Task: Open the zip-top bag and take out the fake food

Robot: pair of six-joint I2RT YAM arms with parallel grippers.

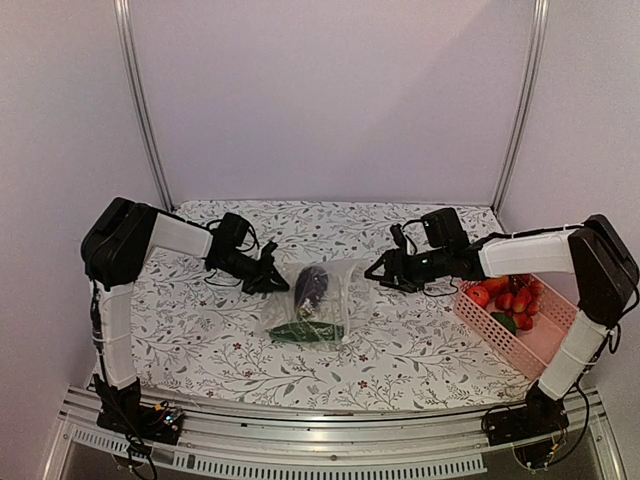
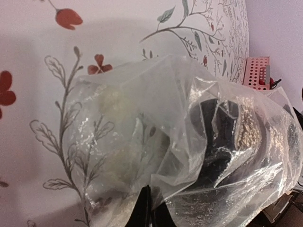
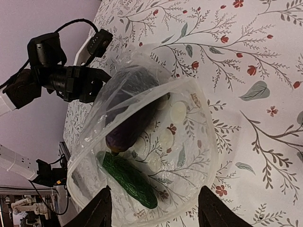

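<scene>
At the left, a white-shelled arm was seen bent over the tabletop (image 1: 200,335), which was covered by a white cloth printed with grey-green sprigs and small red flowers. The left hand (image 1: 274,282), black and angular, was set against the upper left corner of the zip-top bag (image 1: 318,300). In the left wrist view its two dark fingers (image 2: 144,210) were pressed close together with a fold of clear film caught between them, so this hand was taken to be pinched on the bag. The bag lay at the middle of the tabletop, between the two hands: one roughly square pouch of thin, glossy, heavily creased plastic, puffed up and marked with pale round dots. Two pieces of the fake food were counted inside it: one dark purple eggplant (image 3: 128,125), smooth and bulbous, and one long green cucumber (image 3: 130,179) with a knobbly skin, close by it on the side nearer the arm bases. Just right of the bag, the right hand (image 1: 378,272) was seen with its two black fingers (image 3: 100,210) spread wide, the bag's edge lying between them unclasped. At the far right, one pink basket (image 1: 545,345), rectangular with latticed plastic walls, stood well apart from the bag. Glossy red fruits (image 1: 508,298) and one green piece (image 1: 505,322) were heaped in it, the red ones too crowded to be counted.
</scene>
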